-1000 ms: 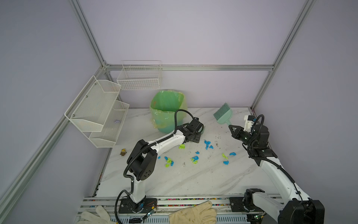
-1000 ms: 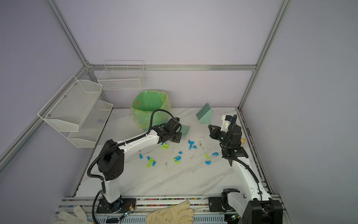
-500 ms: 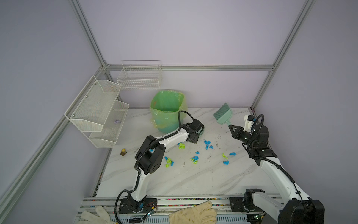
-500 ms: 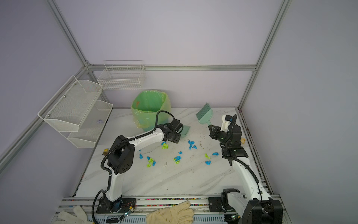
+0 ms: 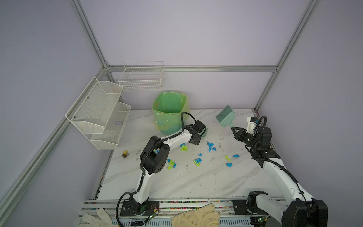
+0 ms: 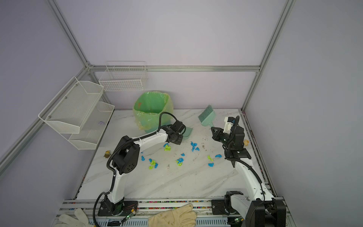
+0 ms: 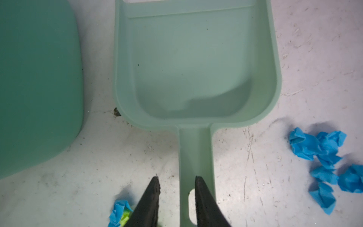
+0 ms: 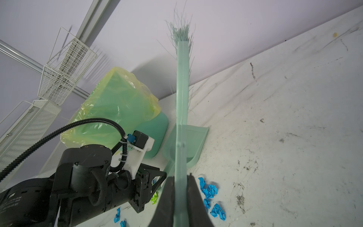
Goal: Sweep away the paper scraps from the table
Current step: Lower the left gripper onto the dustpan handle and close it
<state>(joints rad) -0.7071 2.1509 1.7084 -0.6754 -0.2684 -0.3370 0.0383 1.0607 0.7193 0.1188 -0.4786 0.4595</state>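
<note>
Left jaws, narrow, straddle the dustpan (image 7: 196, 64) handle's edge; 2 scraps lie just beside them, more beside the dustpan. Right jaws clamp the brush (image 8: 181, 98).

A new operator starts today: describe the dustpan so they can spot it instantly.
On the marble table, find the green-lined bin at the back. The dustpan lies flat right beside its base: a pale mint open scoop with a straight handle, without the bristles of the matching brush.
</note>
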